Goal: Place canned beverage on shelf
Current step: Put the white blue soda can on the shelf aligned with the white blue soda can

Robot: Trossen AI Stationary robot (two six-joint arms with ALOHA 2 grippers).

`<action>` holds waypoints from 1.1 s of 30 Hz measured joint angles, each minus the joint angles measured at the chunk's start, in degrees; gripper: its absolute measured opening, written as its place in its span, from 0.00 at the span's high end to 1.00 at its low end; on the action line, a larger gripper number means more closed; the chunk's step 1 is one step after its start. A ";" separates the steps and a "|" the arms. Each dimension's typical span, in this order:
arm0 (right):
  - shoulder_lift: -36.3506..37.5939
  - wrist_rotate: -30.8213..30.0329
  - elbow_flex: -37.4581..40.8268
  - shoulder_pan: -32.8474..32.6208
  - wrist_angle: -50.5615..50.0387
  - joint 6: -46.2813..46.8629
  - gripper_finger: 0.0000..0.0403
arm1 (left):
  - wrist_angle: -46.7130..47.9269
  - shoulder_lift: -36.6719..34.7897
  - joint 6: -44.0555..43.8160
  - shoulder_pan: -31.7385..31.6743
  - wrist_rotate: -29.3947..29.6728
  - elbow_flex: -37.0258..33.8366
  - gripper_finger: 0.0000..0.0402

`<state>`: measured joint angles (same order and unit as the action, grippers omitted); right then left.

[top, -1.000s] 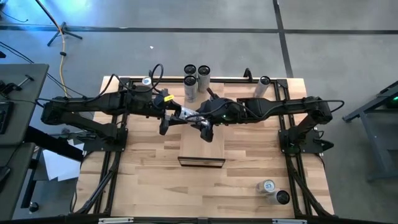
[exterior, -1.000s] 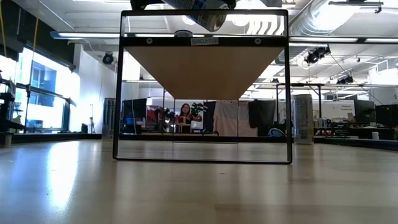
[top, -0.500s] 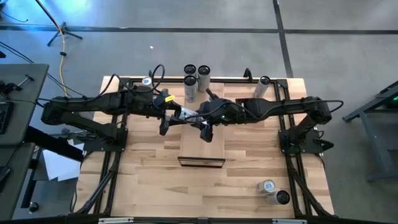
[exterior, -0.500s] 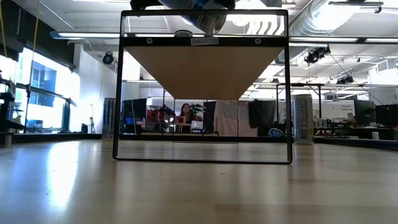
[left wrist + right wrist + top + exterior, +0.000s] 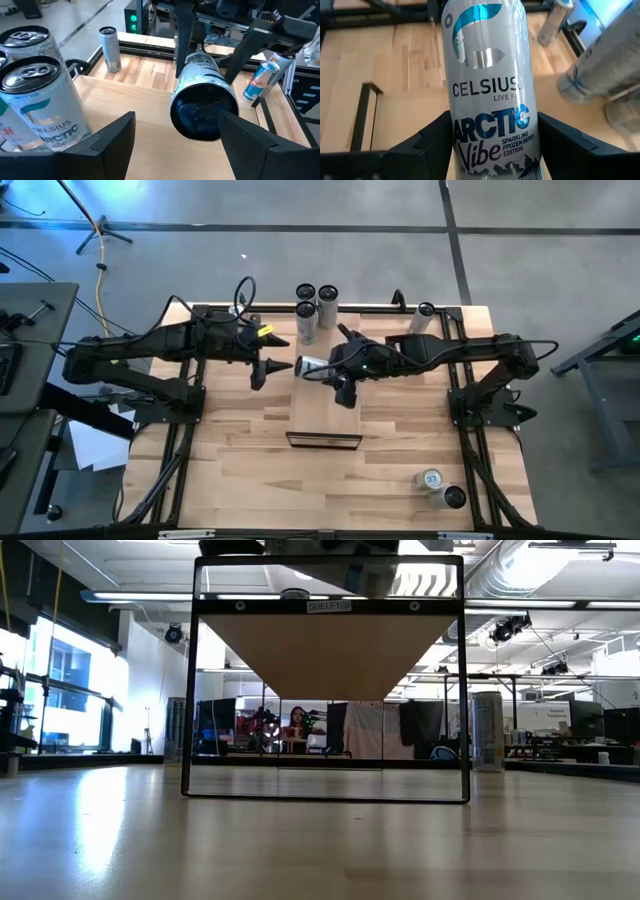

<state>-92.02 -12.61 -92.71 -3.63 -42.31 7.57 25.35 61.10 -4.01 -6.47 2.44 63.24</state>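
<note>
A silver-white Celsius can [image 5: 312,366] lies level in the air over the far end of the shelf [image 5: 325,420], a pale narrow board on a black frame [image 5: 325,655]. My right gripper [image 5: 338,370] is shut on the can [image 5: 487,85]. My left gripper [image 5: 272,367] is open and empty, just left of the can's free end [image 5: 202,112]; its fingers stand apart, clear of the can. My right gripper pinches the can's round side wall [image 5: 470,150] between its two fingers [image 5: 420,147], coming level from the table's right side. The can lies along the fingers and reaches out past them toward my left gripper. It is lifted clear above the shelf.
Three upright cans [image 5: 315,300] stand on the far end of the shelf, and one more [image 5: 424,317] at the far right of the table. Two cans [image 5: 440,488] stand at the near right corner. Bare tabletop [image 5: 240,470] lies in front of the shelf.
My left gripper has come off the can and drawn back toward the table's left edge. The can stays level in my right gripper, which has shifted slightly toward the right.
</note>
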 joint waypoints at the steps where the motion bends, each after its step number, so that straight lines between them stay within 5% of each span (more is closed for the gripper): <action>1: 0.26 0.12 0.00 0.02 -0.85 -0.06 0.41 | 0.30 -0.04 -0.04 -0.16 0.02 0.00 0.37; 14: 7.50 -1.30 -0.05 -0.16 -14.59 1.40 0.41 | 7.70 -5.26 -4.49 -1.25 -0.39 -2.22 0.37; 19: 14.66 -0.59 11.85 -0.37 -6.73 5.28 0.41 | 4.14 -9.69 -8.29 -0.43 -0.40 -7.85 0.37; 22: 20.61 -0.53 23.15 -1.19 5.90 10.15 0.41 | -1.46 -13.14 -11.26 -0.41 -0.36 -12.09 0.37; 26: 25.79 -0.78 35.74 -1.78 34.74 11.47 0.41 | -9.65 -16.73 -12.19 -0.41 -0.24 -16.77 0.37; 33: 20.20 -5.03 51.64 -1.12 88.20 6.94 0.41 | -22.96 -18.71 -10.40 -0.25 -0.26 -19.43 0.37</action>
<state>-71.82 -17.63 -41.07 -4.75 45.89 14.52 2.39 42.39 -14.41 -6.72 2.17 43.81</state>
